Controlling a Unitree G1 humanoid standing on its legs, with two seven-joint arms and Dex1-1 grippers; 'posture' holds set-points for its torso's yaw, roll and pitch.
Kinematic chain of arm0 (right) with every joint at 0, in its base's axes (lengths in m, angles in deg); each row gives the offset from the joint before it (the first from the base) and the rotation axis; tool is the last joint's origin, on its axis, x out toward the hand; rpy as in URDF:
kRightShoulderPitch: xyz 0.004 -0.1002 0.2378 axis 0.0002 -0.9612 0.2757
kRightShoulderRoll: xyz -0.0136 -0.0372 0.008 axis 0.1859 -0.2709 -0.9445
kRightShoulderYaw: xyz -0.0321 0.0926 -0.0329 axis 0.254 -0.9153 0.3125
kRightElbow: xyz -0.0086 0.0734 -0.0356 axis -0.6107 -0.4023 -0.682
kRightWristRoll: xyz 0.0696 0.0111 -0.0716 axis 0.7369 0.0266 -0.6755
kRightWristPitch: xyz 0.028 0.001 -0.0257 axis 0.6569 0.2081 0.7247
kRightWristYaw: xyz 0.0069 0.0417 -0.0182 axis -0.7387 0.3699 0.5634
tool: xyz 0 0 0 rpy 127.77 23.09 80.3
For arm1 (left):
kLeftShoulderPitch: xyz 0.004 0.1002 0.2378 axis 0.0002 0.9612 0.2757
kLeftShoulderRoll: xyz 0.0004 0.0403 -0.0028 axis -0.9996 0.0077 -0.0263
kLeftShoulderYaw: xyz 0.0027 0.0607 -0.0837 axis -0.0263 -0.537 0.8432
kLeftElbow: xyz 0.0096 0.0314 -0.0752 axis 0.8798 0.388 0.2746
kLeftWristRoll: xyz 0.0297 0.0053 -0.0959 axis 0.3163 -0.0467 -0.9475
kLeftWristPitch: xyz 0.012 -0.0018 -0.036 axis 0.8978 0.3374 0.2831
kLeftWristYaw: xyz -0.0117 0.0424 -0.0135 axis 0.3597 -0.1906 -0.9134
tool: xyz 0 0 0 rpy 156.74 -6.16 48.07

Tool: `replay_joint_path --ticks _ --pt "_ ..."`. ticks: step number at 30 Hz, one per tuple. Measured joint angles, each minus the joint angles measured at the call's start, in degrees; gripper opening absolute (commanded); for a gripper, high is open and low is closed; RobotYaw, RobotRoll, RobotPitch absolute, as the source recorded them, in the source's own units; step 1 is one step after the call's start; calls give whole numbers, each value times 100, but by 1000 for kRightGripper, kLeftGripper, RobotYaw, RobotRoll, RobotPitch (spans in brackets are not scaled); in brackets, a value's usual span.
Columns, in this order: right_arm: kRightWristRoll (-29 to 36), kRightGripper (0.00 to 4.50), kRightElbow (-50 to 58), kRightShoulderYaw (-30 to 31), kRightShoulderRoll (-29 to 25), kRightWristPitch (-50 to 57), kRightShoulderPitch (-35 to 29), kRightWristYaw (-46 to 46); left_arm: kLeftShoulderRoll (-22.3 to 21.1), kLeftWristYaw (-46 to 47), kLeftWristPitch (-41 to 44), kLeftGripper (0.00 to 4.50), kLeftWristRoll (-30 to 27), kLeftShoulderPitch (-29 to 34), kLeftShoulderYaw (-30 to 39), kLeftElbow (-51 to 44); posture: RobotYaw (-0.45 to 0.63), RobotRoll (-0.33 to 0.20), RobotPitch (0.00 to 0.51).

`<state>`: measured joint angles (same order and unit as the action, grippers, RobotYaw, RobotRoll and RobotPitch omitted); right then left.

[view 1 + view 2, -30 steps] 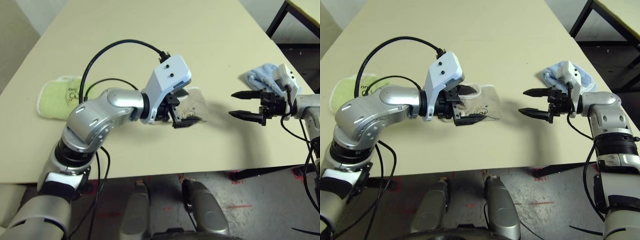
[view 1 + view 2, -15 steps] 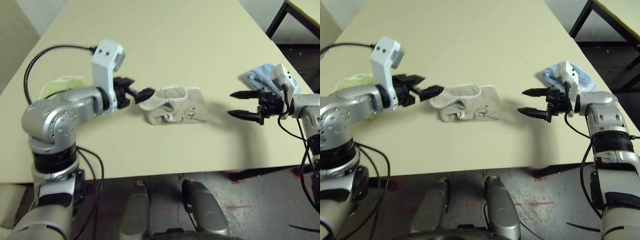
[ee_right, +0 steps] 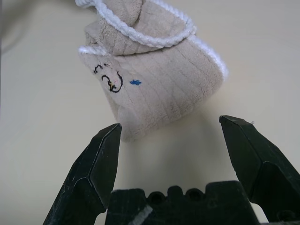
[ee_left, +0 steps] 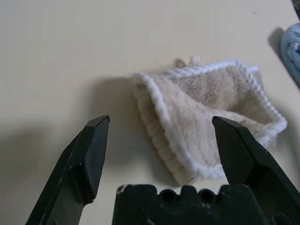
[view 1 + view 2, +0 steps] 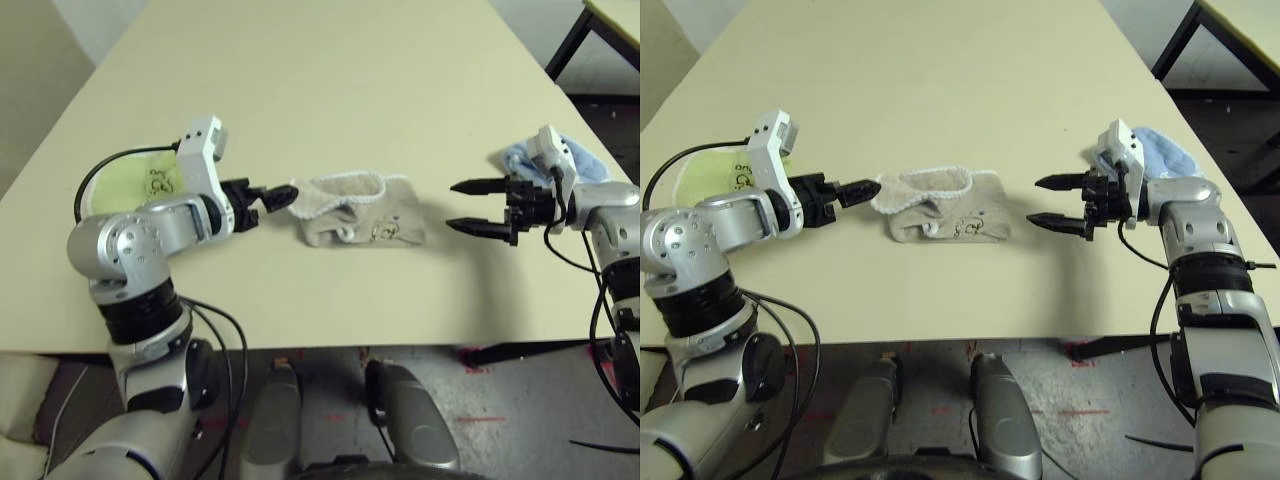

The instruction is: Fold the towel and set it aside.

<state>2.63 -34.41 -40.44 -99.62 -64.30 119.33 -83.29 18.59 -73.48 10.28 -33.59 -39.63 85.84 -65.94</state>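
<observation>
Towel [image 5: 362,215] is lying loosely folded mid-table between left pincer [image 4: 161,119] and right pincer [image 3: 170,123], both spreading empty, so folding is apparently nearing completion, the next move likely calling for tidying its raised left flap.

Beige terry towel [image 5: 365,212] — white braided edging, small dark embroidered figure with a blue spot — lies loosely folded on the table [image 5: 330,300], one end turned back over itself, the stitched figure facing up near the towel's close edge.
</observation>
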Motion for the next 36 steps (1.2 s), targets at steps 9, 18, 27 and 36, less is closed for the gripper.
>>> replay_joint_path --ticks 9,18,27,36 --pt "8 4500 126 -2 -65 1 -127 55 180 26 0 1577 -348 -272 11 416 114 0 146" --pt "15 4500 142 -3 -82 0 -154 132 553 470 1 25 -658 -341 -68 693 105 0 143" --pt "27 4500 292 -6 -122 0 -329 157 -318 404 1 993 -669 -727 -15 623 118 0 135" --pt "25 4500 291 -5 -97 -31 -293 165 -730 259 1 4447 -779 -36 -75 577 127 0 130"
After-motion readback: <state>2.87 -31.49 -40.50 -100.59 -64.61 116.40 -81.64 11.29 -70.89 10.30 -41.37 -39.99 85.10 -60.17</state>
